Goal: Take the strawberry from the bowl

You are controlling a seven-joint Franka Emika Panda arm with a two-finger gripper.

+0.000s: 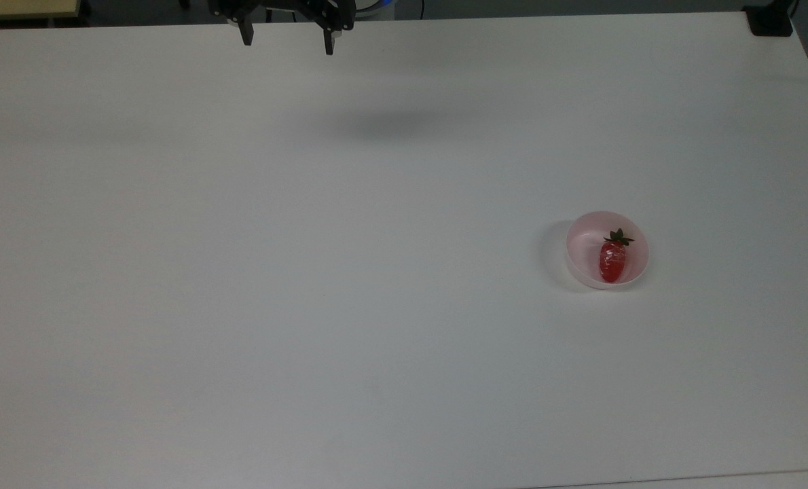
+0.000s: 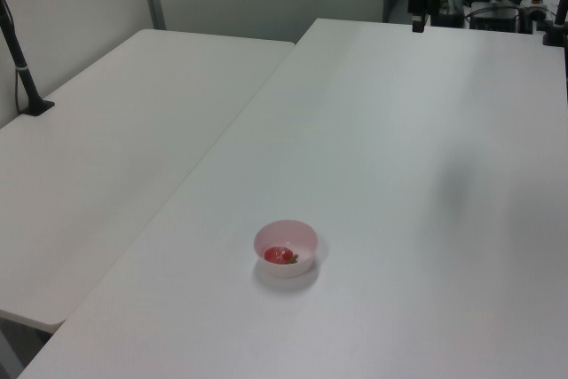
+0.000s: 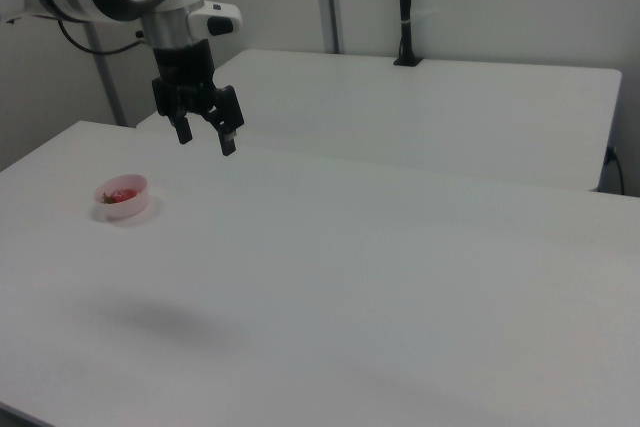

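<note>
Strawberry (image 1: pixel 613 261) lying in bowl (image 1: pixel 584 239), long axis vertical in top view, cap toward top edge. Gripper (image 1: pixel 287 42) spread wide, empty, well apart.

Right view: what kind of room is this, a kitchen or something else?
Probably a lab or workshop, not a kitchen. A robot arm's gripper hangs open above bare white tables, a black pole is clamped to the far one, and the only food is a strawberry in a pink bowl.
</note>
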